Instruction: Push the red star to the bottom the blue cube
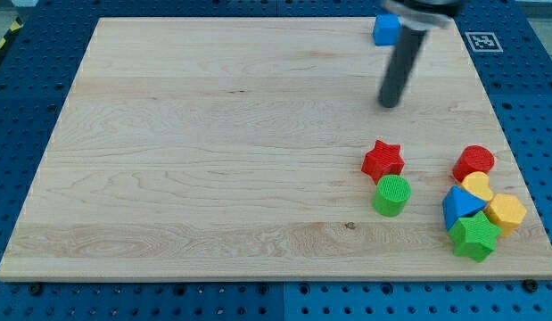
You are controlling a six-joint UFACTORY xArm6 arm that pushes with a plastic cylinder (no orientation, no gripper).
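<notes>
No readable writing, just a square marker (481, 41) top right. My tip (389, 103) touches nothing, bare between blue cube (386, 29) above and red star (383, 160) below.

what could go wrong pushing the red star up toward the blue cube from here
1. My tip sits above the red star, on the wrong side; circling below it risks bumping the green cylinder, which touches the star's lower edge.
2. The blue cube sits at the board's top edge, so an overshooting star could knock it off.
</notes>
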